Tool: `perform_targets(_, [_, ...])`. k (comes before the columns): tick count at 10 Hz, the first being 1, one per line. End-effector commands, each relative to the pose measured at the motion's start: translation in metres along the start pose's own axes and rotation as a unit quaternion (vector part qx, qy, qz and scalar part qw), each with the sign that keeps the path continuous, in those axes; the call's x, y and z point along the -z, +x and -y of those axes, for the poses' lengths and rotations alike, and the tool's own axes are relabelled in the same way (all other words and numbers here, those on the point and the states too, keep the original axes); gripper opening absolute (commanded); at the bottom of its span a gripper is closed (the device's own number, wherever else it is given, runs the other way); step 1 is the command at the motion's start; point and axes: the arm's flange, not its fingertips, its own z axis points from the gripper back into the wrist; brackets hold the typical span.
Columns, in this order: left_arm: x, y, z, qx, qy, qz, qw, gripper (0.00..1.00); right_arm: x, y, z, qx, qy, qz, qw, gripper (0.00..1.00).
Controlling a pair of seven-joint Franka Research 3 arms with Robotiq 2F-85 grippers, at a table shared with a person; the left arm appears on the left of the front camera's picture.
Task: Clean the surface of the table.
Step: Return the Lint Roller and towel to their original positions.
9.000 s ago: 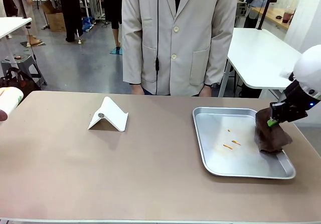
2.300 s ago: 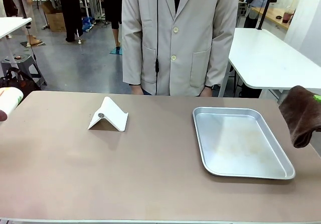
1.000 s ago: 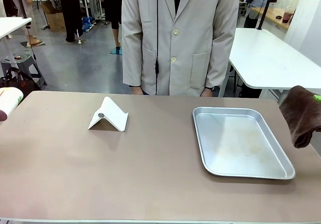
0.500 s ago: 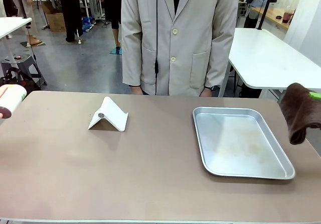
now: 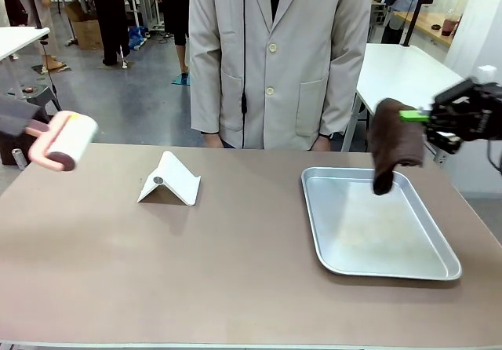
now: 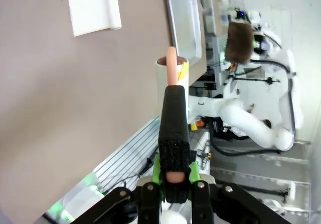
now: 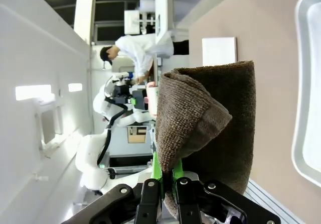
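The brownish table spans the front view. My left gripper hangs above its far left corner, shut on the black grip of a lint roller with a pink handle and white roll. In the left wrist view the fingers clamp that grip, and the roller points out over the table. My right gripper is shut on a brown cloth that hangs over the far part of a silver tray. The cloth hangs down from the right gripper.
A white folded stand sits left of centre on the table. A person in a beige coat stands at the far edge with both hands low. A white-topped table stands behind on the right.
My right gripper has swung left with the cloth, from beyond the table's right edge to above the tray. My left gripper has brought the roller farther in over the left corner.
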Motion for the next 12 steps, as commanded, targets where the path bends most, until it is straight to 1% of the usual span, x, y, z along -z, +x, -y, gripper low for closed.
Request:
perform_targets(1, [0.055,0.015,0.029,-0.007,0.050,-0.016,0.999,0.22,0.055,0.011,-0.019,0.006,-0.022,0.002,1.000,0.09])
perform_targets(2, [0.078,0.029,0.045,-0.017,0.079,-0.007,0.997,0.22,0.086,0.013,-0.020,0.009,-0.049,0.009,0.999,0.09])
perform_targets(3, [0.099,0.041,0.058,-0.025,0.095,0.001,0.995,0.22,0.114,0.015,-0.016,0.011,-0.073,-0.003,0.997,0.09])
perform_targets(5, [0.134,0.058,0.073,-0.035,0.104,0.029,0.994,0.22,0.161,0.018,0.002,0.011,-0.113,-0.040,0.993,0.09])
perform_targets(6, [0.145,0.063,0.074,-0.024,0.109,0.029,0.993,0.22,0.177,0.022,0.012,0.011,-0.134,-0.052,0.989,0.09])
perform_targets(7, [0.157,0.066,0.072,-0.019,0.120,0.025,0.992,0.22,0.188,0.025,0.022,0.014,-0.148,-0.073,0.986,0.09])
perform_targets(9, [0.169,0.072,0.063,-0.027,0.128,0.014,0.991,0.22,0.196,0.035,0.035,0.027,-0.156,-0.087,0.983,0.09])
perform_targets(11, [0.169,0.074,0.063,-0.035,0.110,0.024,0.993,0.22,0.194,0.038,0.036,0.030,-0.145,-0.087,0.985,0.09])
perform_targets(12, [0.161,0.072,0.065,-0.036,0.084,0.027,0.995,0.22,0.186,0.039,0.030,0.029,-0.133,-0.071,0.988,0.09])
